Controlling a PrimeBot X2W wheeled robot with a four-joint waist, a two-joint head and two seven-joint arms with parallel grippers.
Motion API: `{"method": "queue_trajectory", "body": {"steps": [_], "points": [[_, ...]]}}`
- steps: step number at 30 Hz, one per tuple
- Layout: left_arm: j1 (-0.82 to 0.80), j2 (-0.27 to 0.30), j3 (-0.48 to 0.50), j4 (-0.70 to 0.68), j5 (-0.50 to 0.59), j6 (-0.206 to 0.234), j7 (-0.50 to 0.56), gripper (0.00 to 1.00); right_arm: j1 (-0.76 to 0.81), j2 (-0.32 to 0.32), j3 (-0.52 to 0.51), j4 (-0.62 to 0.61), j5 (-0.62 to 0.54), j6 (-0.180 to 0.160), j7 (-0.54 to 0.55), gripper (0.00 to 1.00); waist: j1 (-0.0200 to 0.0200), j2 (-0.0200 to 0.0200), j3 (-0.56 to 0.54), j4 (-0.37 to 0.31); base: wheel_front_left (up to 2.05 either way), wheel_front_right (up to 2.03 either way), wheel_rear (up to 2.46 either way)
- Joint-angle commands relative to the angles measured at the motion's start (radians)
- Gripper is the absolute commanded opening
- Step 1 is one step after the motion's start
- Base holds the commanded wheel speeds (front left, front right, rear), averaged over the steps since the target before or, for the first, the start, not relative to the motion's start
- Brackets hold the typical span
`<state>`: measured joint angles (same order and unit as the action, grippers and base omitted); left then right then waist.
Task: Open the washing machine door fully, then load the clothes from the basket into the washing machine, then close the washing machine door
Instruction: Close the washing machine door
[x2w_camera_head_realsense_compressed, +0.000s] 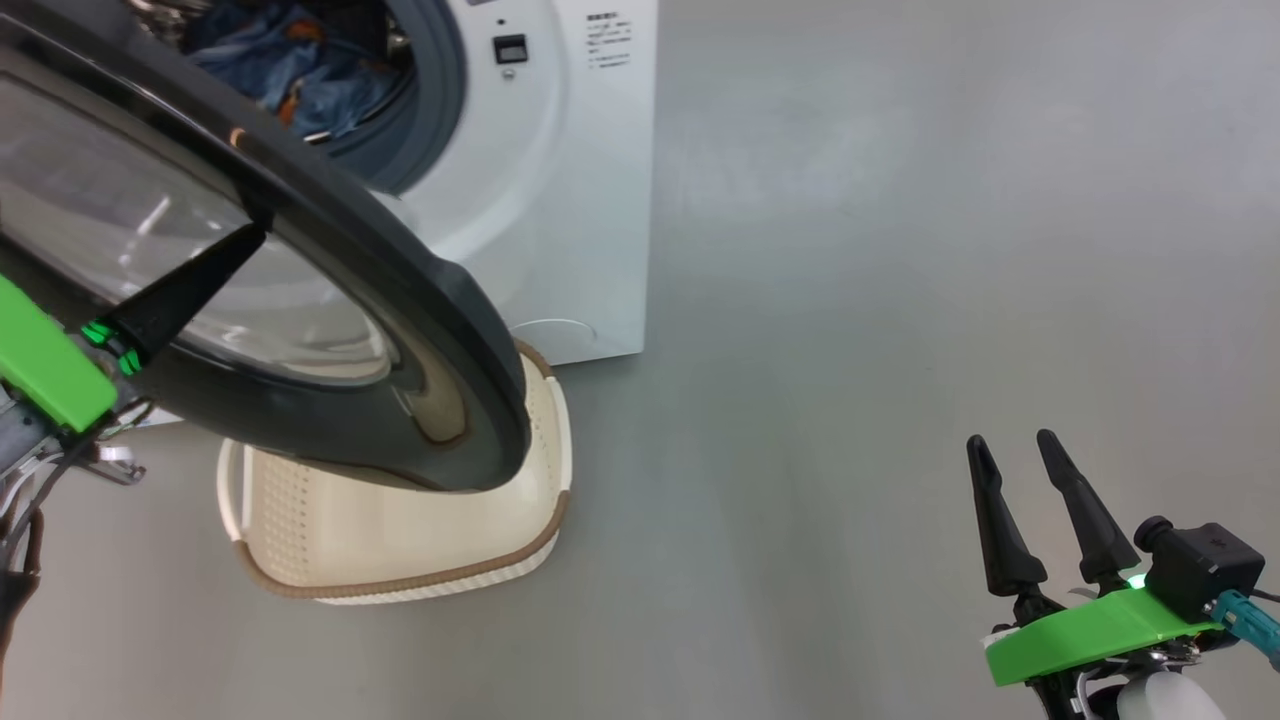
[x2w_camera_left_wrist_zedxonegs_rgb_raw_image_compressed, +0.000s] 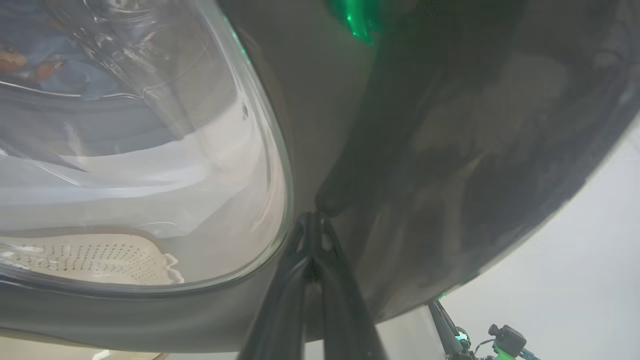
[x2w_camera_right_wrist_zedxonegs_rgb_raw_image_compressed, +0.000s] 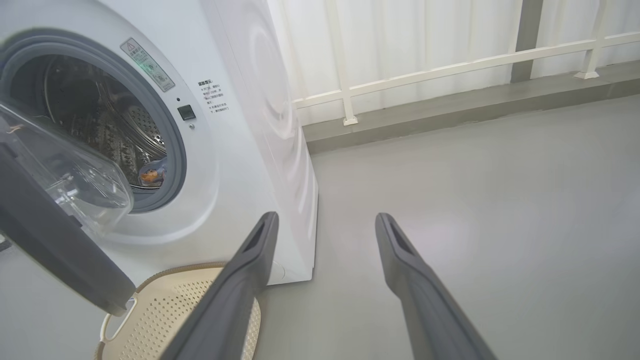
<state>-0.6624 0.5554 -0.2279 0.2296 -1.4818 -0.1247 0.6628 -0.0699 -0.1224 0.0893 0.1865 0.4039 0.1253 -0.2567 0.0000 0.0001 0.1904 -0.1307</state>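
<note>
The door (x2w_camera_head_realsense_compressed: 400, 300) stands swung out from the washing machine (x2w_camera_head_realsense_compressed: 560, 200), its lower edge hanging over the basket (x2w_camera_head_realsense_compressed: 400, 560) on the floor (x2w_camera_head_realsense_compressed: 900, 300) — blue clothes (x2w_camera_head_realsense_compressed: 270, 60) lie inside the drum (x2w_camera_right_wrist_zedxonegs_rgb_raw_image_compressed: 100, 115). The left gripper (x2w_camera_head_realsense_compressed: 250, 238) has its fingers clenched together on nothing, tip pressed to the door's black rim beside the glass (x2w_camera_head_realsense_compressed: 150, 230). The right gripper (x2w_camera_head_realsense_compressed: 1010, 448) hovers low, well apart from the machine — fingers spread, holding nothing.
</note>
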Motion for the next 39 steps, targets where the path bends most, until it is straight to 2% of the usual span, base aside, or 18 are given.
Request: {"method": "queue_trajectory", "body": {"steps": [1, 17, 18, 20, 21, 22, 23, 32, 39], "points": [[-0.028, 0.06, 0.037, -0.028, -0.013, -0.006, -0.009, 0.0, -0.024, -0.008, 0.018, -0.026, -0.008, 0.005, -0.005, 1.0, 0.0, -0.0001, -0.006, 0.019, 0.0, 0.0, 0.0], [0.196, 0.031, 0.019, -0.054, -0.06, -0.006, -0.11, 0.0, 0.012, -0.027, 0.029, -0.018, -0.002, 0.005, -0.005, 1.0, 0.0, -0.0001, -0.065, 0.106, 0.0, 0.0, 0.0], [0.226, 0.023, 0.016, -0.054, -0.06, -0.006, -0.129, 0.18, 0.017, -0.029, 0.029, -0.017, -0.002, 0.005, -0.005, 1.0, 0.0, -0.0001, -0.071, 0.112, 0.0, 0.0, 0.0], [0.257, 0.017, 0.014, -0.051, -0.056, -0.006, -0.152, 0.47, 0.021, -0.03, 0.031, -0.017, -0.002, 0.005, -0.005, 1.0, 0.0, -0.0001, -0.076, 0.117, 0.0, 0.0, 0.0], [0.271, 0.013, 0.013, -0.049, -0.053, -0.006, -0.165, 0.71, 0.024, -0.03, 0.031, -0.017, -0.002, 0.005, -0.005, 1.0, 0.0, -0.0001, -0.079, 0.12, 0.0, 0.0, 0.0], [0.286, 0.01, 0.011, -0.046, -0.048, -0.006, -0.178, 0.89, 0.026, -0.031, 0.031, -0.017, -0.001, 0.005, -0.005, 1.0, 0.0, -0.0001, -0.082, 0.122, 0.0, 0.0, 0.0], [0.299, 0.006, 0.009, -0.043, -0.045, -0.006, -0.192, 1.0, 0.028, -0.031, 0.031, -0.016, -0.001, 0.005, -0.005, 1.0, 0.0, -0.0001, -0.086, 0.125, 0.0, 0.0, 0.0], [0.392, -0.016, 0.001, -0.026, -0.013, -0.006, -0.326, 1.0, 0.047, -0.041, 0.035, -0.013, 0.004, 0.005, -0.005, 1.0, 0.0, -0.0001, -0.108, 0.147, 0.0, 0.0, 0.0], [0.449, -0.023, -0.028, -0.01, 0.041, -0.006, -0.496, 1.0, 0.052, -0.049, 0.036, -0.008, 0.006, 0.005, -0.005, 1.0, 0.0, -0.0001, -0.117, 0.164, 0.0, 0.0, 0.0]]}}
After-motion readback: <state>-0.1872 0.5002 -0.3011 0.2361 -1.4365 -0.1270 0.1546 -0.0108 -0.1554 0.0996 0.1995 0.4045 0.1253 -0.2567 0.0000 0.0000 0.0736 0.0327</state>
